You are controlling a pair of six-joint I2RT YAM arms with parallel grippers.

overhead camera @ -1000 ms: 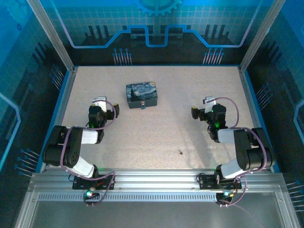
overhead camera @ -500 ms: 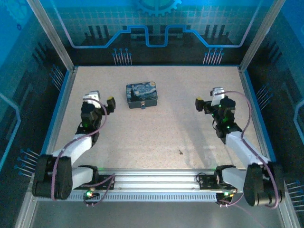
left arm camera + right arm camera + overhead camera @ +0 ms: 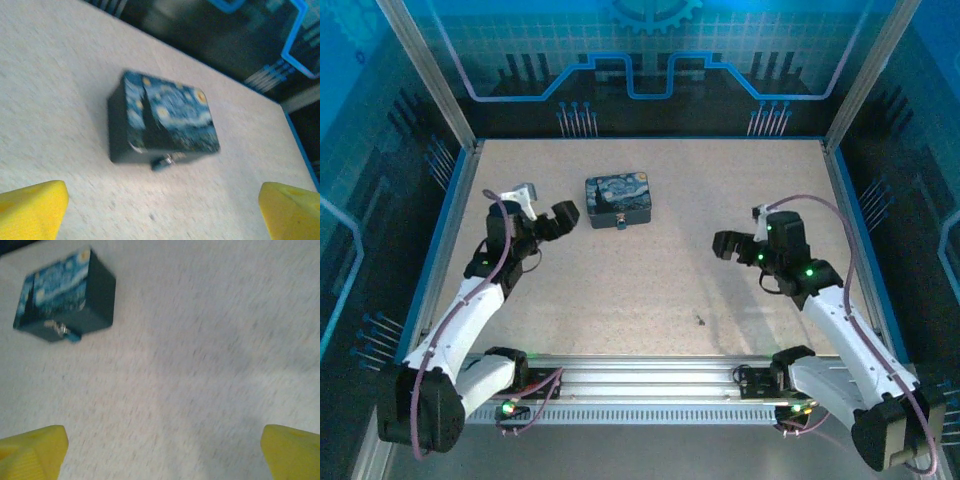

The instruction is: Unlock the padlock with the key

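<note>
Top external puts the padlock (image 3: 620,222) against the tin's (image 3: 618,197) near face, just left of centre, and the key (image 3: 700,321) well apart on the surface (image 3: 650,280), near right. Left jaws and right jaws stand wide, empty. We judge this the reach. Next, the right jaws must pinch that speck cleanly.

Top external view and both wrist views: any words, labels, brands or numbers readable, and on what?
None readable.
Dark-blue rectangular tin: only a swirly yellow-and-blue painting print, no words.
Tiny bluish padlock at the tin's front: too small and blurred to tell.
Blue back panel: gear and line graphics, no lettering.
</note>
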